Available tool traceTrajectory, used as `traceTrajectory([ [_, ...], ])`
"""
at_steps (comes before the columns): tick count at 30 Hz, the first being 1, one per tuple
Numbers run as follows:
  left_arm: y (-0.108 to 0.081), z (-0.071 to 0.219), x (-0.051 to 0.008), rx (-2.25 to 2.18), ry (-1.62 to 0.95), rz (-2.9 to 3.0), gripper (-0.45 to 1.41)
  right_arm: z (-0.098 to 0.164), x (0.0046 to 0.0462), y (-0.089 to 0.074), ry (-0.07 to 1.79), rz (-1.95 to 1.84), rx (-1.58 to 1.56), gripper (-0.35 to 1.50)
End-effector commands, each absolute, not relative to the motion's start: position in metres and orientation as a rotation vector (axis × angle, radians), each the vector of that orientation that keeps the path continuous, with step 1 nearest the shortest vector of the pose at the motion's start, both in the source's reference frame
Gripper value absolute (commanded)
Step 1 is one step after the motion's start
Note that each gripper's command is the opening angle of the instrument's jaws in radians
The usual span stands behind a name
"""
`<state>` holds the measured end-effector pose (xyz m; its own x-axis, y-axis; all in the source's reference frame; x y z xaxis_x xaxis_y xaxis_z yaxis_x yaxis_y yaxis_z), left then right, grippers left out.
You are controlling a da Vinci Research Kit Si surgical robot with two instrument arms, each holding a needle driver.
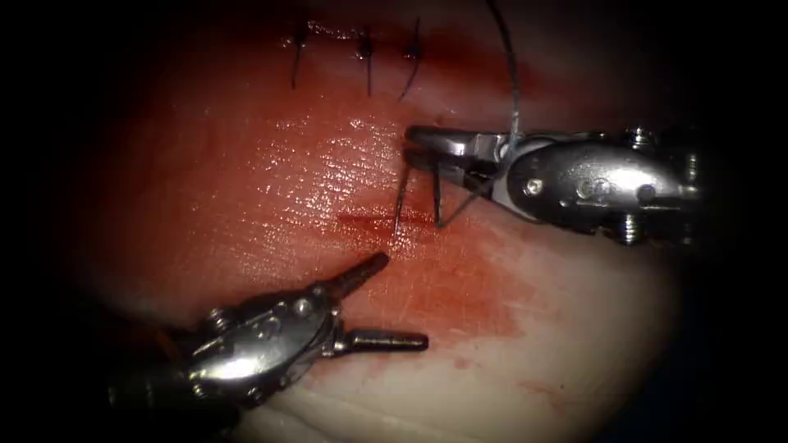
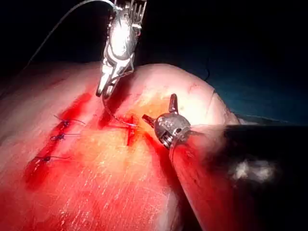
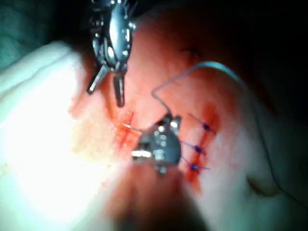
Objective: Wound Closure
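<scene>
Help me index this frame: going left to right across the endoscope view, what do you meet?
Left tool, jaws open and holding nothing → needle standing in the tissue at the cut → right tool, jaws shut on the needle.

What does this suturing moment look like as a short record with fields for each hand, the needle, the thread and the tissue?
left hand: jaws open, holding nothing, just below the cut
right hand: jaws shut on the needle near its upper end
needle: curved, its lower end at the cut; whether it has entered cannot be told
thread: runs up from the right hand
tissue: wet with red fluid
stitches: three, tied
</scene>
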<state>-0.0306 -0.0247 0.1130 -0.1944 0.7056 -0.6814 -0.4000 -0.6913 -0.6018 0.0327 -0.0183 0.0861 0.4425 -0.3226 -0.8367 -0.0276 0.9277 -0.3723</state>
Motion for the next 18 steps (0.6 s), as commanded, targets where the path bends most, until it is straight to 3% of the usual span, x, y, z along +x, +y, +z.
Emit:
traceTrajectory([
  [1,-0.0250,0.1141,-0.0313,-1.338,-0.380,1.965,0.71,0.0864,0.0339,-0.0180,1.103,-0.204,-0.369,-0.35],
  [18,-0.0269,0.1188,-0.0319,-1.294,-0.438,1.995,0.53,0.0873,0.0332,-0.0162,1.085,-0.241,-0.446,-0.35],
])
